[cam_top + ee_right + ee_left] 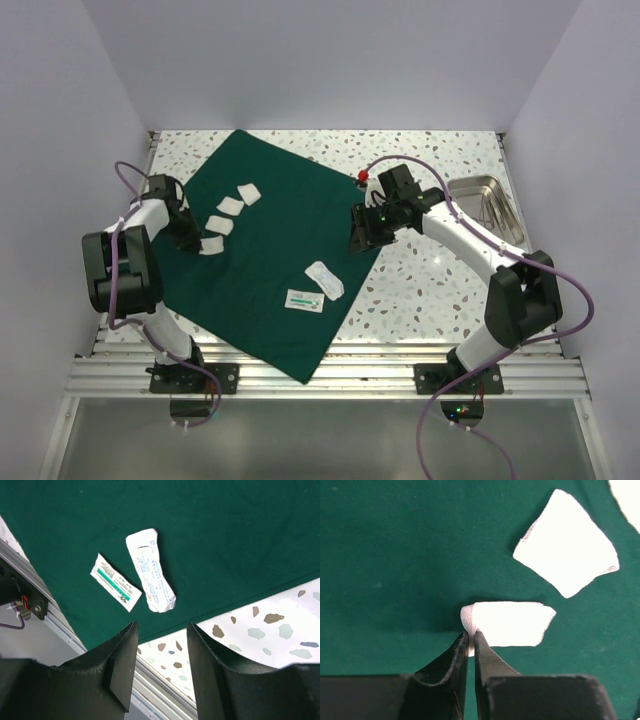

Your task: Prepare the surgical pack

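From above, the green drape (280, 250) lies spread flat on the table (440, 290). Left wrist view: my left claw (471, 636) pinches a gauze square (512, 622) by its edge. Right wrist view: my right claw (162, 630) hangs released over the drape's edge.

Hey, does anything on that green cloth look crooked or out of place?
Yes. The green drape lies diagonally, its near corner hanging past the table edge over the metal rails. The gauze pad pinched by the left gripper has its edge curled up, and the longer white packet looks crumpled.
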`<state>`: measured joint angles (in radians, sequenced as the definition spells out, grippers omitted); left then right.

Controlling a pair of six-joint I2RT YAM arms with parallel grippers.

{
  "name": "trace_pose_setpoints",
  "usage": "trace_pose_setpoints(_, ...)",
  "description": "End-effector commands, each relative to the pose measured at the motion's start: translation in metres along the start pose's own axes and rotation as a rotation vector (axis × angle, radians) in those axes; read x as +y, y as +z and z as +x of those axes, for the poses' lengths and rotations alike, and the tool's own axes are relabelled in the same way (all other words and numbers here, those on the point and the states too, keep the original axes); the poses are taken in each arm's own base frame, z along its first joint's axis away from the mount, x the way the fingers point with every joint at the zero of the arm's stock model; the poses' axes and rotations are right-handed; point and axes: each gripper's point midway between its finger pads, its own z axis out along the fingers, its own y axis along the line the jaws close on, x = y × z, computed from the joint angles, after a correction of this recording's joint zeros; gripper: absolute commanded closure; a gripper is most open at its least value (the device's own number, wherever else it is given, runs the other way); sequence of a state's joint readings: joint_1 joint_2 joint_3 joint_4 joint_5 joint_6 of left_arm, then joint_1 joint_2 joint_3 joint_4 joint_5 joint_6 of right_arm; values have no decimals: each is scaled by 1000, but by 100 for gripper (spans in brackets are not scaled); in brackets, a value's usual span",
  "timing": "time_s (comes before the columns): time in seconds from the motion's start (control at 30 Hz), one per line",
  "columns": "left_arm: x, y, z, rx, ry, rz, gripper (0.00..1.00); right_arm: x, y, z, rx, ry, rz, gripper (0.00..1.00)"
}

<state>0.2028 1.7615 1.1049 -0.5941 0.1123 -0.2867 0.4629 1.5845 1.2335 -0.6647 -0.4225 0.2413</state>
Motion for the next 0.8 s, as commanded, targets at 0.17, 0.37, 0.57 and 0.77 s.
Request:
trace_pose_setpoints(0.17,-12,-41,-28,-132,10,-27,95,10,-9,-7,-42,-33,-43,53)
trace_pose_setpoints(0.37,-28,-46,-36,-149,101,-18,100,11,-8,-6,-36,-32,-50,53)
trace_pose_setpoints(0.57,-49,-63,-48,-176,186,45,100,11,-9,-2,-29,-27,-48,53)
trace_pose_setpoints(0.77,-67,-74,-58,-212,213,120,100,10,-7,-2,-25,-24,-50,53)
